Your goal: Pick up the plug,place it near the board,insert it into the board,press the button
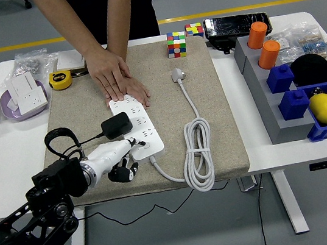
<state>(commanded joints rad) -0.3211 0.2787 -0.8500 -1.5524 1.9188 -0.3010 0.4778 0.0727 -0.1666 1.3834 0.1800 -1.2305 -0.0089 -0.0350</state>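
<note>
the mat (212, 115) at centre looks like rough, matt beige cloth. the board (138, 125) and the coiled cable (198, 154) are smooth white plastic. the plug (116, 126) is matt black plastic. the table (3, 159) is smooth white.

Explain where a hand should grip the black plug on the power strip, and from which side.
Grip the black plug by its blocky body, across its two side faces, coming from above. It stands proud of the white power strip, and its cable leaves leftward, so the top stays free.
</note>
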